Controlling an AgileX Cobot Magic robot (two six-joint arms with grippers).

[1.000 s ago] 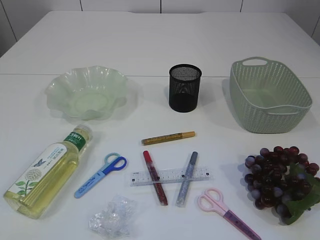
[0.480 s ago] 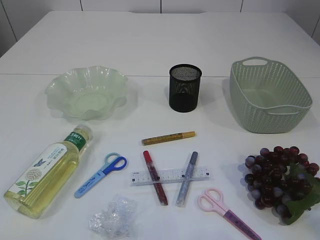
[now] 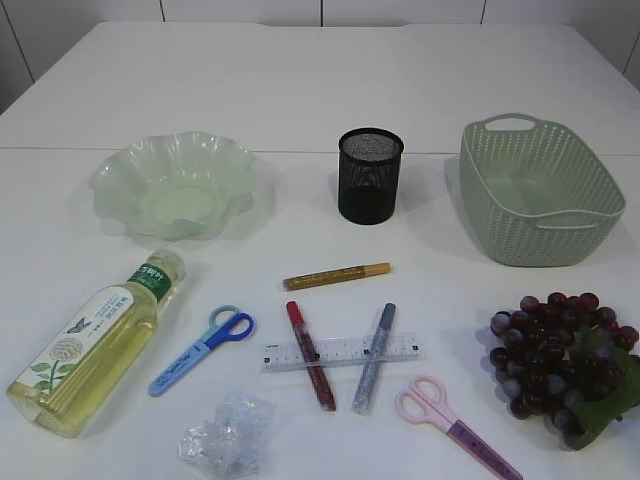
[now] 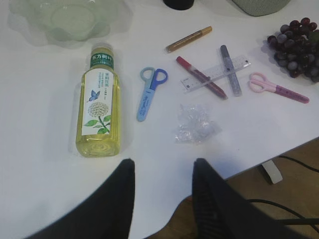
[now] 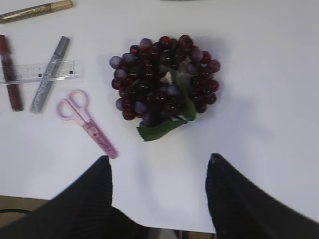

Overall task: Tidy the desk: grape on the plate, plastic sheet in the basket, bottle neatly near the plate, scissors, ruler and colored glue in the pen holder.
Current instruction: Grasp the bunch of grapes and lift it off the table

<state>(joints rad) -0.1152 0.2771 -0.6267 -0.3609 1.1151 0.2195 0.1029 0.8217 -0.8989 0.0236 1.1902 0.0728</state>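
The grape bunch (image 3: pixel 565 360) lies front right and shows in the right wrist view (image 5: pixel 164 82). The crumpled plastic sheet (image 3: pixel 225 435) lies front centre. The bottle (image 3: pixel 95 345) lies on its side at the left. Blue scissors (image 3: pixel 200 350), pink scissors (image 3: pixel 455 425), a clear ruler (image 3: pixel 340 352), and red (image 3: pixel 310 355), silver (image 3: pixel 374 358) and gold (image 3: pixel 336 275) glue pens lie in the middle. The green plate (image 3: pixel 172 185), black pen holder (image 3: pixel 370 175) and green basket (image 3: pixel 540 190) stand behind. My left gripper (image 4: pixel 162 167) is open above the table's front edge. My right gripper (image 5: pixel 158 162) is open near the grapes.
The white table (image 3: pixel 320 80) stretches far behind the objects. The table's front edge shows in both wrist views, with floor and cables (image 4: pixel 279 209) beyond it.
The plastic sheet has shifted or settled slightly. Nothing else has moved.
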